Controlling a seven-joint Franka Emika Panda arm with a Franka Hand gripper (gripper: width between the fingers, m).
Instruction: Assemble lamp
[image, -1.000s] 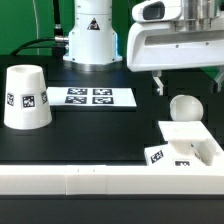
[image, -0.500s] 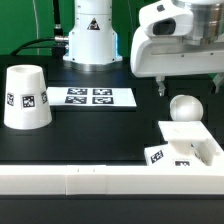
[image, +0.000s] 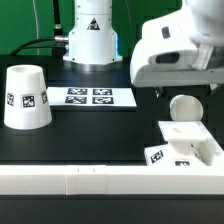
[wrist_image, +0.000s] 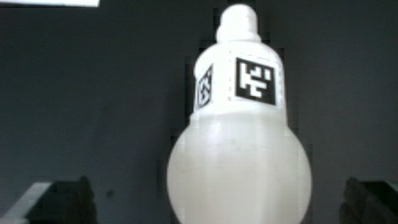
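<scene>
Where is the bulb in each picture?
Exterior view: the bulb sits on the exterior view's right, on the black table, just beyond the base.
Wrist view: the bulb fills the middle of the picture, with its tag showing.
Shared landmark: the black table, dark around the bulb in both views.

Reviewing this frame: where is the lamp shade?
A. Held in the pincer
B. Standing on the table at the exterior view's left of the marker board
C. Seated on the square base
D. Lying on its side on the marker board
B: the shade stands wide end down on the table, at the exterior view's left of the marker board and far from the base.
</scene>
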